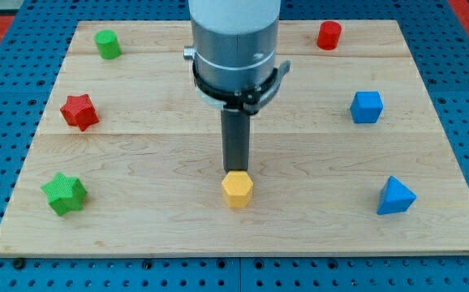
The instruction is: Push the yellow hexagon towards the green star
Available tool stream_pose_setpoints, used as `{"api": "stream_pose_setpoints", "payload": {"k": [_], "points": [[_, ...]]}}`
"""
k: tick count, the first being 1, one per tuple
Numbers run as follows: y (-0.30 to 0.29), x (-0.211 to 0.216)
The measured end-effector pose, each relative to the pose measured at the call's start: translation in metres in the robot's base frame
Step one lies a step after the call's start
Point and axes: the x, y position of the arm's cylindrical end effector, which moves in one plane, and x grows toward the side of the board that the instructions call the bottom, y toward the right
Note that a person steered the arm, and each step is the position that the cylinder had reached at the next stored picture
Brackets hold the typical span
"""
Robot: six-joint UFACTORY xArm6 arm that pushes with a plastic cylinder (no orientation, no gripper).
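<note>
The yellow hexagon [237, 190] lies on the wooden board [153, 227] near the bottom middle. The green star [64, 193] lies at the lower left, far to the hexagon's left at about the same height. My tip [235, 171] stands right at the hexagon's top edge, touching or nearly touching it. The dark rod comes down from the grey arm body at the view's top middle.
A red star [79, 111] lies at the left, above the green star. A green cylinder [108, 44] is at the top left, a red cylinder [329, 35] at the top right. A blue cube [366, 107] and a blue triangular block [395, 196] lie at the right.
</note>
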Motion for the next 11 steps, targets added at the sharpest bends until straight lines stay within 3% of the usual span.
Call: {"api": "stream_pose_setpoints", "payload": {"k": [3, 5, 7, 8, 11], "points": [[0.043, 0.026], [0.031, 0.054], [-0.014, 0.054], [0.018, 0.054], [0.023, 0.054]]}}
